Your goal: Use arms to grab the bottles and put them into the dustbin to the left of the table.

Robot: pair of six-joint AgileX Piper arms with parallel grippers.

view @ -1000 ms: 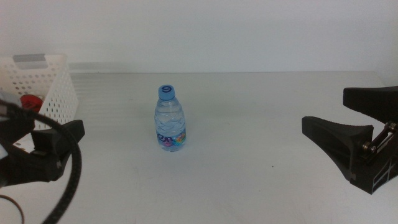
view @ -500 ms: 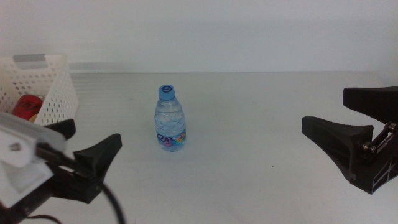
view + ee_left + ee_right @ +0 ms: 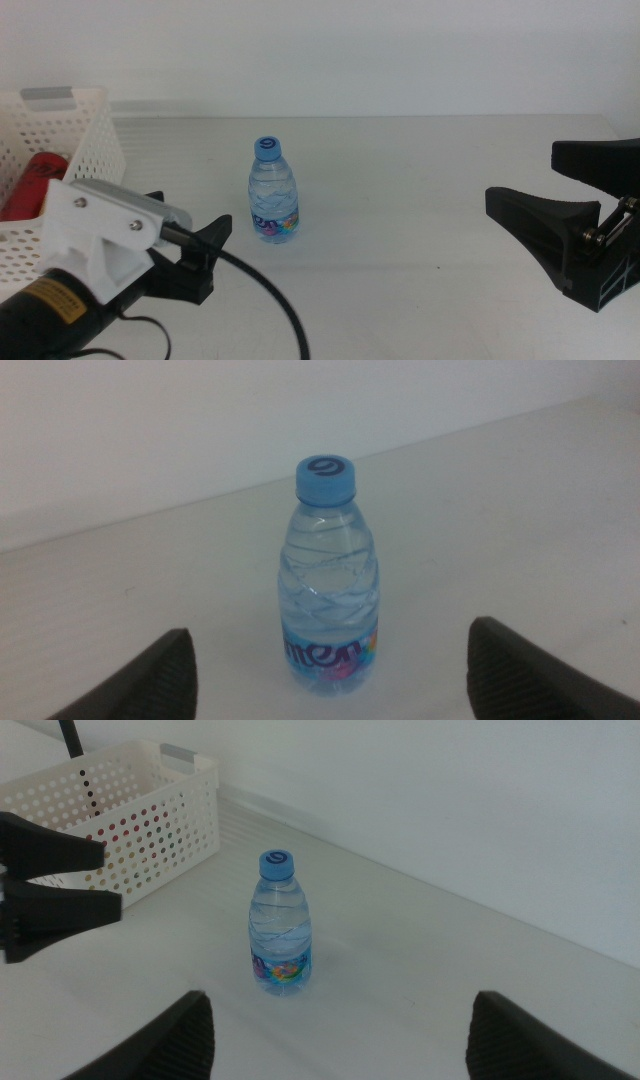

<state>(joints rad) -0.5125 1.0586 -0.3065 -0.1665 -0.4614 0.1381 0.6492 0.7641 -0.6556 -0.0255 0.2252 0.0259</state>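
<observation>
Clear plastic with a blue cap, the small water bottle (image 3: 272, 190) stands upright near the middle of the wide white matte table (image 3: 420, 180), alone and well apart from everything else. The white perforated plastic dustbin (image 3: 80, 140) sits at the table's left edge, and a slim red can (image 3: 30, 185) already lies inside it.

The left gripper (image 3: 195, 255), on the black arm with the white housing and yellow label, hangs well above the table, left of the bottle with its jaws spread wide and nothing between them. Its wrist view frames the bottle (image 3: 330, 575) squarely between the two jaw tips. The right gripper (image 3: 560, 215) waits at the right side, also spread open and empty.

The step in hand looks like the approach to the grasp. To do it well, the left arm should advance straight so the jaws pass on either side of the bottle's body, below the shoulder and above the label band, then close gently; a light empty bottle tips easily if one jaw arrives first.

Compared with a second ago, the left arm has swung away from the dustbin towards the bottle. The bottle and the right gripper have not moved.
</observation>
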